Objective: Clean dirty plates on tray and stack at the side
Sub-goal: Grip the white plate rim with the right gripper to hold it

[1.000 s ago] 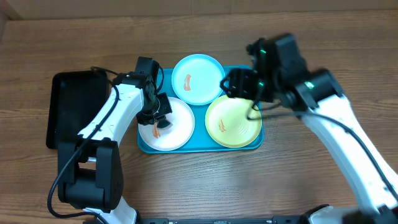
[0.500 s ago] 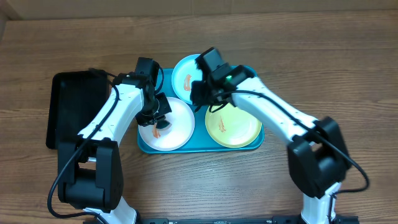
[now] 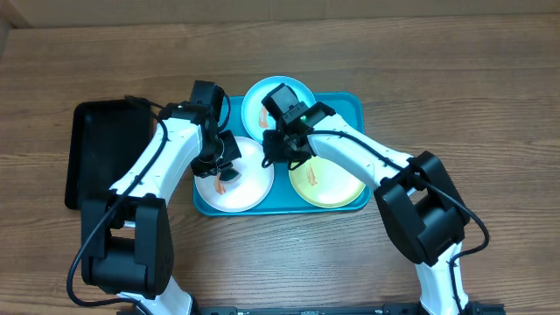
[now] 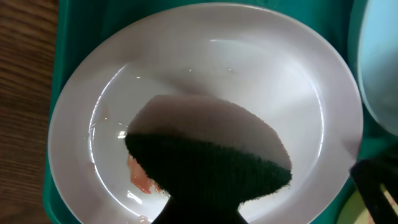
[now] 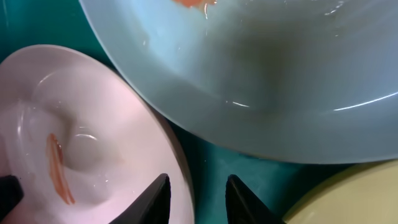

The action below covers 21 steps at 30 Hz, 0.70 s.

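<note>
1. The turquoise tray (image 3: 354, 105) lies at the middle of the wooden surface (image 3: 455, 52) and holds all three plates, none of them stacked.
2. The light blue plate (image 3: 293, 98) sits at the tray's top edge. The white plate (image 3: 249, 185) is at its lower left and the yellow-green plate (image 3: 332, 184) at its lower right.
3. The left hand (image 3: 220, 166) is over the white plate and clamped on a dark green sponge (image 4: 208, 168). The sponge fans out over the plate's lower middle in the left wrist view, and whether it touches the plate cannot be told.
4. An orange smear (image 4: 140, 178) shows on the white plate just left of the sponge.
5. The right hand (image 5: 199, 199) is low at the white plate's right edge, where the three plates come close together.
6. Its fingers (image 5: 157, 198) are apart and straddle the white plate's rim. One tip is over the plate's inside, the other over the bare strip of tray beside it. Nothing is gripped.
7. The light blue plate carries an orange smear (image 3: 264, 114) left of its middle.
8. A black tray (image 3: 101, 153) lies on the surface at the left of the frame, apart from the turquoise tray.
</note>
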Each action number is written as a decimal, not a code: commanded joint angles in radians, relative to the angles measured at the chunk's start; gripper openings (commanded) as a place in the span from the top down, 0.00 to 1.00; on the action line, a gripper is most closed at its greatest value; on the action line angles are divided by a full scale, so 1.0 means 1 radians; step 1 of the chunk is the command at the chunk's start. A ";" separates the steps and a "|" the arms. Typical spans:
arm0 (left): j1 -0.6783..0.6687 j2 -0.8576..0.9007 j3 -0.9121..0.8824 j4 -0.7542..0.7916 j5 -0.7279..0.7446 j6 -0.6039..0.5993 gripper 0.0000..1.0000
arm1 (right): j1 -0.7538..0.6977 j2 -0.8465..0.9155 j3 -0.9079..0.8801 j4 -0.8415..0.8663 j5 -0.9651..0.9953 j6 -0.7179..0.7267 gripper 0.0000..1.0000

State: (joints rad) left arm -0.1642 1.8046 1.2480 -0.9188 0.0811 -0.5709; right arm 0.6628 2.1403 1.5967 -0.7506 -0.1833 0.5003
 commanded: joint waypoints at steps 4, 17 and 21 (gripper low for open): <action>-0.003 0.006 -0.002 0.007 -0.010 -0.012 0.96 | 0.006 0.047 -0.007 0.006 -0.035 -0.002 0.72; -0.069 0.006 -0.031 0.065 0.024 -0.013 0.96 | 0.006 0.103 -0.007 0.026 -0.035 0.037 0.92; -0.088 0.006 -0.068 0.101 0.024 -0.013 0.96 | 0.005 0.103 -0.007 0.043 -0.035 0.080 0.96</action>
State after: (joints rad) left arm -0.2386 1.8046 1.2148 -0.8310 0.0937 -0.5709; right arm 0.6643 2.2024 1.5967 -0.7132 -0.2398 0.5385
